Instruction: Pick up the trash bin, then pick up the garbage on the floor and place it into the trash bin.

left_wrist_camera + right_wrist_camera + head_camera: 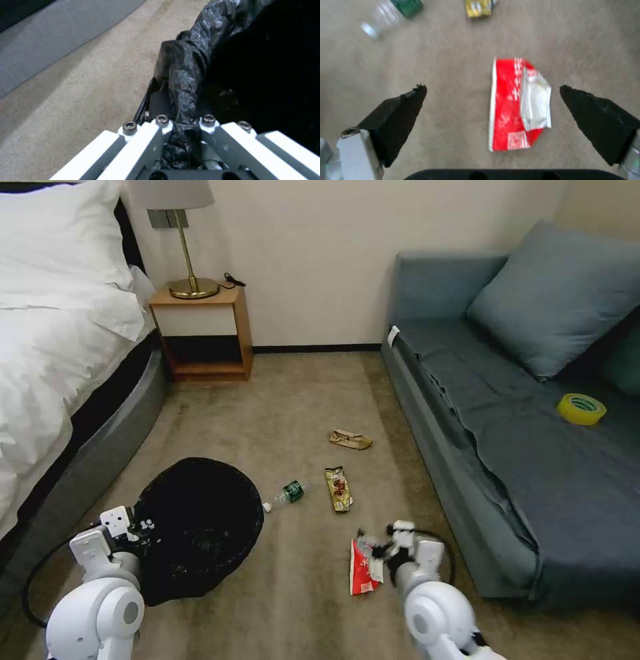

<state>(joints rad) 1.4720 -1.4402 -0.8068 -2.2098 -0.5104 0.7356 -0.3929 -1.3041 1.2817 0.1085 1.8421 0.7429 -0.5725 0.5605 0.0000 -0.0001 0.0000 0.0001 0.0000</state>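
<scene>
The trash bin, round and lined with a crinkly black bag, sits at lower left. My left gripper is shut on its rim; the left wrist view has the bag's rim pinched between the jaws. My right gripper hovers open over the red-and-white wrapper, which lies flat between the two black fingertips in the right wrist view. Farther out on the carpet lie the small clear bottle with a green label, the brown-gold wrapper and the crumpled tan wrapper.
A bed runs along the left, a blue-grey sofa along the right with a yellow tape roll on it. A wooden nightstand with a lamp stands against the far wall. Open carpet lies between them.
</scene>
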